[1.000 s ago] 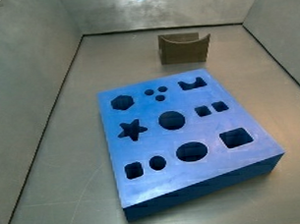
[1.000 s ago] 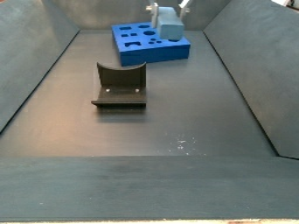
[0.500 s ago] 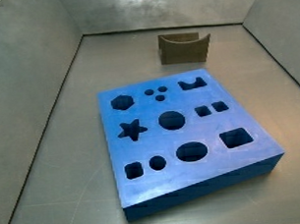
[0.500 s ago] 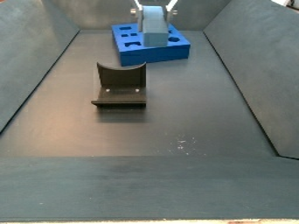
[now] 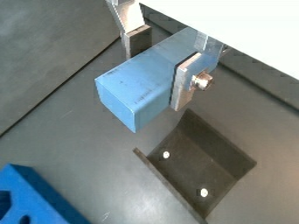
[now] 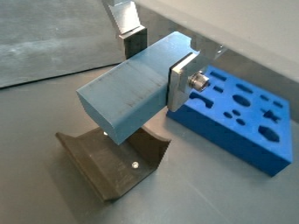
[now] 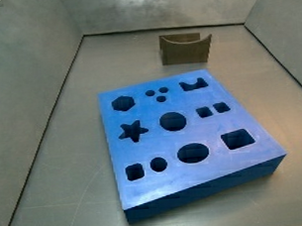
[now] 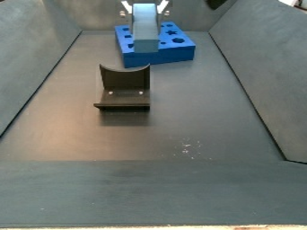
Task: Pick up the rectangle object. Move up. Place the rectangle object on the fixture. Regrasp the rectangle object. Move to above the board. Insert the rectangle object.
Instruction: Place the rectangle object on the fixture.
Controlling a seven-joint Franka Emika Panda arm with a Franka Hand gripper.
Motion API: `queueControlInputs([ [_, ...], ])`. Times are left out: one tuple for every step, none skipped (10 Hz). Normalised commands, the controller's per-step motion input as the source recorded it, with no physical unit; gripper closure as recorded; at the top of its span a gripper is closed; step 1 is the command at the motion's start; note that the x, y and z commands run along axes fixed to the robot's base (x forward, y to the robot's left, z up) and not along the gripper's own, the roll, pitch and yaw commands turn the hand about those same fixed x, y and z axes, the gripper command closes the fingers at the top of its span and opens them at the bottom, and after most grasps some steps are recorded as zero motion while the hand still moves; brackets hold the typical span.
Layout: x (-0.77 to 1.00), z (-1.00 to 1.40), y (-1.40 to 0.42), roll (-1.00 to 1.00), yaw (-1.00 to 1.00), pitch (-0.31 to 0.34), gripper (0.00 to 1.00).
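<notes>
In both wrist views the gripper (image 5: pixel 163 54) is clamped on the rectangle object (image 5: pixel 142 84), its flat silver fingers (image 5: pixel 186 79) pressed against opposite faces of the pale blue block, which is carried in the air clear of the floor. Below the block in a wrist view lies the fixture (image 5: pixel 201 164), its dark base plate showing two small pale dots, and a corner of the board (image 5: pixel 28 201) shows at the edge. In a wrist view the block (image 6: pixel 132 86) hangs over the brown fixture (image 6: pixel 114 164), with the royal-blue board (image 6: pixel 239 113) and its shaped holes off to one side. In a side view the board (image 7: pixel 185 136) lies flat in the middle of the grey floor, the fixture (image 7: pixel 183 47) stands apart behind it near the back wall, and only a sliver of the block shows at the upper edge. In a side view the block (image 8: pixel 145 30) hangs in the gripper (image 8: pixel 146 9) high up, in front of the board (image 8: pixel 175 45), with the fixture (image 8: pixel 122 88) on the floor nearer the camera.
</notes>
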Motion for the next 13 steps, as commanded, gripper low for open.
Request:
queueControlInputs([
  [0.71,-0.02,0.06,-1.0,-0.22,0.276,1.0],
  [0.6,-0.01,0.06,-0.96,-0.18,0.268,1.0],
  [0.56,-0.01,0.06,-0.83,-0.16,0.236,1.0],
  [0.47,-0.01,0.05,-0.59,-0.15,0.178,1.0],
  [0.38,-0.01,0.05,-0.43,-0.14,0.138,1.0],
  [0.31,-0.01,0.05,-0.37,-0.13,0.115,1.0],
  [0.26,-0.01,0.05,-0.35,-0.12,0.115,1.0],
  [0.15,-1.0,0.08,-1.0,-0.05,0.007,1.0],
  [0.14,-1.0,0.08,-1.0,-0.05,0.007,1.0],
  [0.13,-1.0,0.09,-1.0,-0.06,0.021,1.0],
  [0.14,-1.0,0.09,-1.0,-0.06,0.043,1.0],
  [0.16,-1.0,0.1,-1.0,-0.07,0.073,1.0],
  [0.17,-1.0,0.11,-1.0,-0.07,0.092,1.0],
])
